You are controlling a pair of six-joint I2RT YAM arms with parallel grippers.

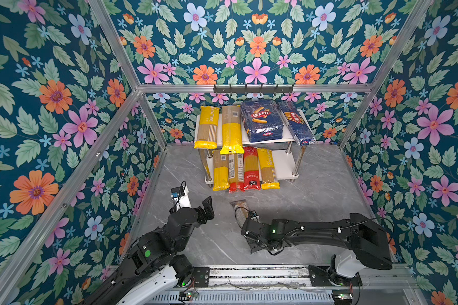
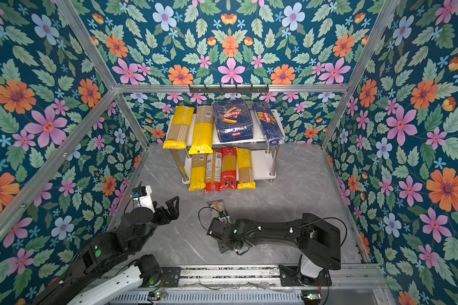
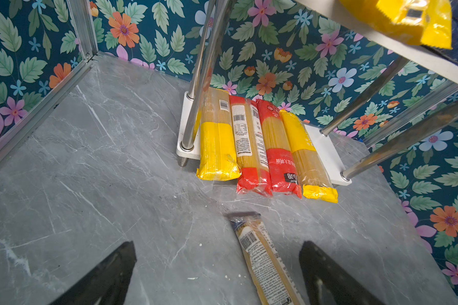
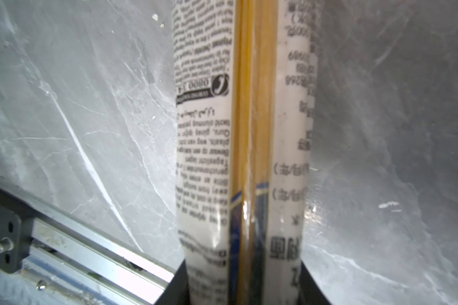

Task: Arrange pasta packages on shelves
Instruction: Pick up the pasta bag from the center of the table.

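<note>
Right gripper is clamped near one end of the last clear spaghetti bag, which lies on the grey floor short of the rack. Left gripper hovers wide open. Gripped that far off-centre, the bag could sag or snag the lower shelf.

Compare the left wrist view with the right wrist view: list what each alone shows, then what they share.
Left wrist only: the rack's lower shelf with four spaghetti packs, two yellow and two red, chrome posts, floral wall, and the open left gripper.

Right wrist only: the right gripper shut on the pack, plus the metal rail.

Both: the clear spaghetti pack with white printed label and the grey marble floor.
</note>
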